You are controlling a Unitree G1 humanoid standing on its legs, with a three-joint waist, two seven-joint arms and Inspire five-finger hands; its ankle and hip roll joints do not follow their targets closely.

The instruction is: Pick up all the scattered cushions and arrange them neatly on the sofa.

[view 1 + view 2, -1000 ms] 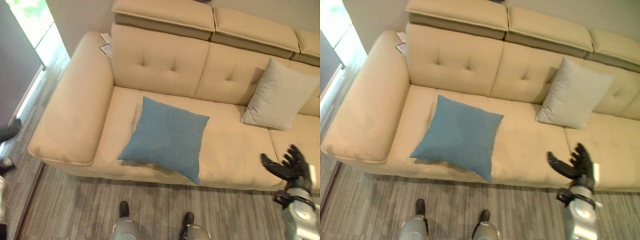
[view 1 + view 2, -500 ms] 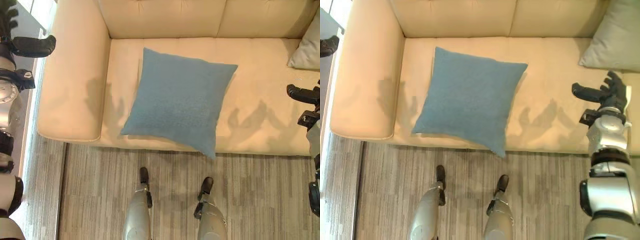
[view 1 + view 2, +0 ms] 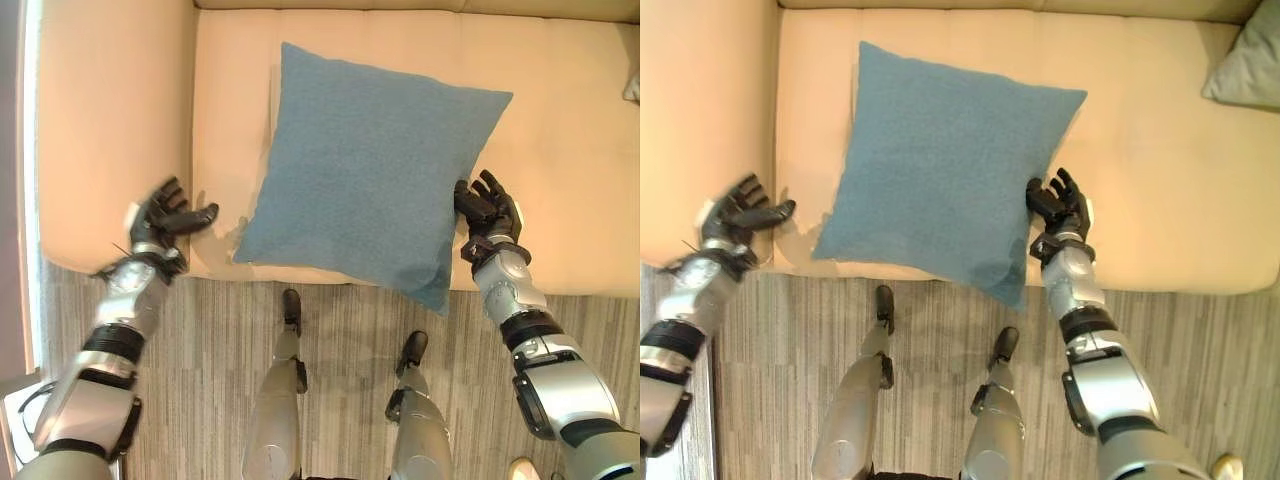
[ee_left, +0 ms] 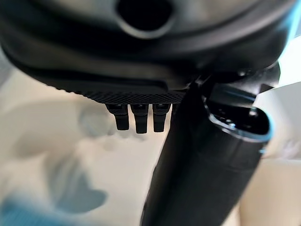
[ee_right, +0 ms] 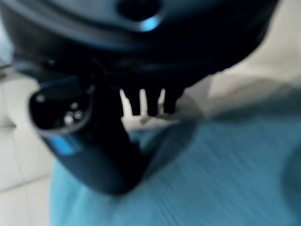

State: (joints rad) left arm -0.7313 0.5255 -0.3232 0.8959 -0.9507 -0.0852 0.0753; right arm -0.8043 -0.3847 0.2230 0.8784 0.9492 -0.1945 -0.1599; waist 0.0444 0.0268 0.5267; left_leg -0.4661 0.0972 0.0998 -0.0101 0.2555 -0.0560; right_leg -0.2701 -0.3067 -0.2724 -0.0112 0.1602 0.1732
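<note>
On the sofa point(image 3: 560, 150) seat lies the blue cushion point(image 3: 375, 165), one corner hanging over the front edge. The right hand point(image 3: 487, 208) reaches in at its right edge, fingers spread, seemingly just touching it. The left hand point(image 3: 160, 220) hovers spread-fingered near the armrest, clear of the cushion.

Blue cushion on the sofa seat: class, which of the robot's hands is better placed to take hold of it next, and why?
Probably the right hand: its open fingers are at the blue cushion's edge. The left hand, also open, hovers by the sofa's armrest, apart from the cushion.
</note>
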